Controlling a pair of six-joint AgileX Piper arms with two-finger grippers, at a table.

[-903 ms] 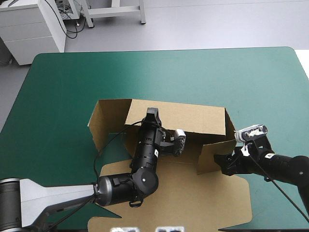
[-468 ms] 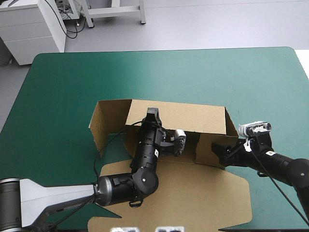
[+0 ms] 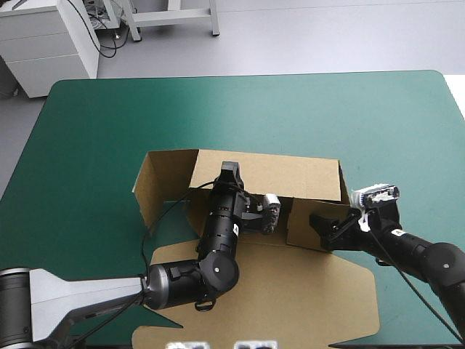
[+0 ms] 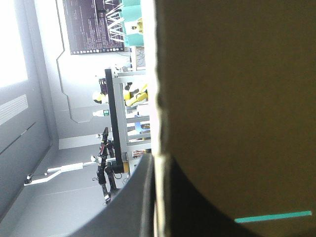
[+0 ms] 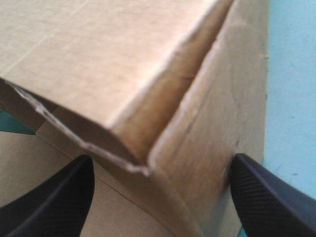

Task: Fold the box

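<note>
The brown box [image 3: 276,176] sits mid-table with its back and left walls raised and its lid [image 3: 290,291] flat toward the near edge. My left gripper [image 3: 229,173] is shut on the top edge of the back wall. In the left wrist view the wall's board [image 4: 237,98] runs edge-on between the fingers [image 4: 133,207]. My right gripper [image 3: 325,227] is open at the box's right end, against a short flap [image 3: 305,222] turned inward. In the right wrist view that flap's folded corner [image 5: 123,74] fills the space ahead of the open gripper [image 5: 158,197].
Bare teal-green cover [image 3: 378,123] lies beyond the box and to its right. More cover [image 3: 80,167] shows at the left. The lid reaches nearly to the table's near edge.
My right gripper has moved left toward the box's inside, swinging the right flap inward with it. The left arm and the back wall have stayed put.
</note>
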